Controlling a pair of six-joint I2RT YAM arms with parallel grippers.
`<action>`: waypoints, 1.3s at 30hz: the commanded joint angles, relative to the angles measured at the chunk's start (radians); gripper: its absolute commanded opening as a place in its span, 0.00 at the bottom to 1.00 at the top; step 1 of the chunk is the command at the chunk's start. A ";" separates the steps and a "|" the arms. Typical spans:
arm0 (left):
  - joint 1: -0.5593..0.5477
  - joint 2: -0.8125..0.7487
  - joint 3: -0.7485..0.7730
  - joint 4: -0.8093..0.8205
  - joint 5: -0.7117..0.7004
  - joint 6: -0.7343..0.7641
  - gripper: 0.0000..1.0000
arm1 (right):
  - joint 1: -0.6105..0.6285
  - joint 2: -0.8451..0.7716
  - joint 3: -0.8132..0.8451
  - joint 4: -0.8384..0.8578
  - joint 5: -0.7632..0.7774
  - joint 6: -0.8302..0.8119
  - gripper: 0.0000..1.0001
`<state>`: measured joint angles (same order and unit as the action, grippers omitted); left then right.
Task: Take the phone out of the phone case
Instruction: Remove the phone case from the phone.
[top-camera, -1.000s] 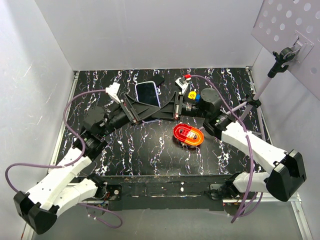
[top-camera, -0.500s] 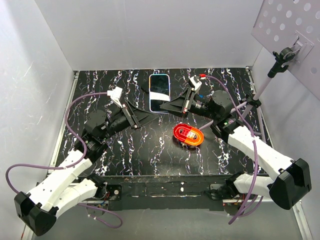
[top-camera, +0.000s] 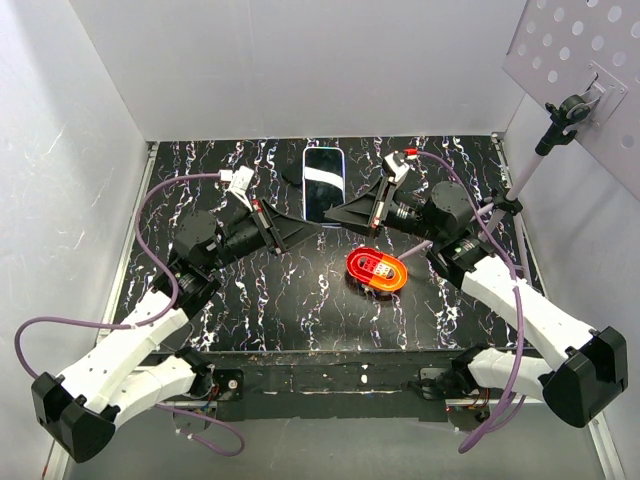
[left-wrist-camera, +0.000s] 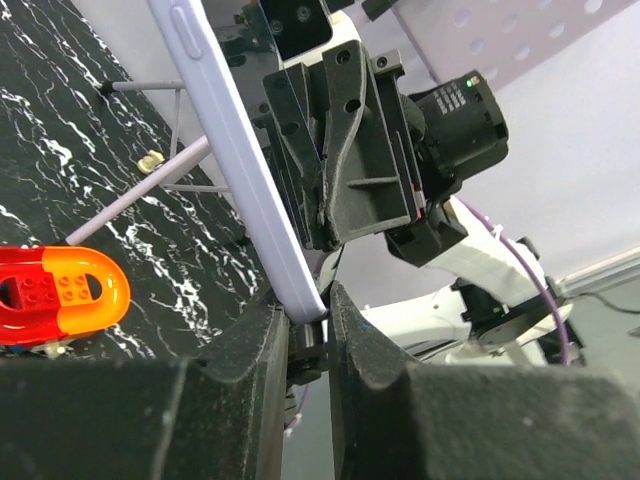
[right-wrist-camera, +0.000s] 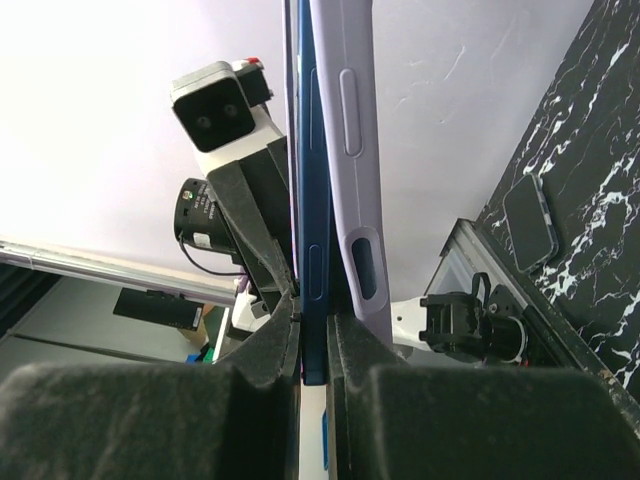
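Note:
The phone (top-camera: 323, 180), dark screen facing up, hangs above the table's far middle between both grippers. My left gripper (top-camera: 302, 230) is shut on its lower left corner, my right gripper (top-camera: 333, 217) on its lower right edge. In the left wrist view the lilac phone case (left-wrist-camera: 240, 170) runs down into my left gripper (left-wrist-camera: 308, 322), pinched at its corner. The right wrist view shows the blue phone (right-wrist-camera: 312, 200) clamped in my right gripper (right-wrist-camera: 315, 325), while the lilac case (right-wrist-camera: 350, 150) stands peeled away outside the right finger.
A red and orange brick holder (top-camera: 376, 269) lies on the black marbled table (top-camera: 250, 300) just in front of the grippers. A small dark flat object (right-wrist-camera: 530, 222) lies near the back edge. A stand with a perforated panel (top-camera: 575, 60) rises at the right.
The phone has swung from tilted left to straight and moved right and back with the right gripper. My left gripper, open a second ago, has closed on the case's corner.

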<state>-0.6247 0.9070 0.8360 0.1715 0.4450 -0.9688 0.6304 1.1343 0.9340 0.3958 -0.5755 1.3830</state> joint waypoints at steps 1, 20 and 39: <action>0.002 -0.002 0.078 -0.137 -0.017 0.293 0.00 | 0.006 -0.053 0.036 0.027 -0.056 0.037 0.01; 0.005 0.006 0.074 -0.415 -0.209 0.318 0.00 | 0.008 -0.085 0.002 0.345 -0.080 0.257 0.01; 0.008 -0.166 0.048 -0.466 -0.307 0.410 0.98 | 0.008 -0.041 -0.049 0.380 -0.104 0.234 0.01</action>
<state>-0.6193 0.8104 0.8879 -0.2596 0.2424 -0.6891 0.6369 1.1141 0.8680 0.6365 -0.6594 1.6028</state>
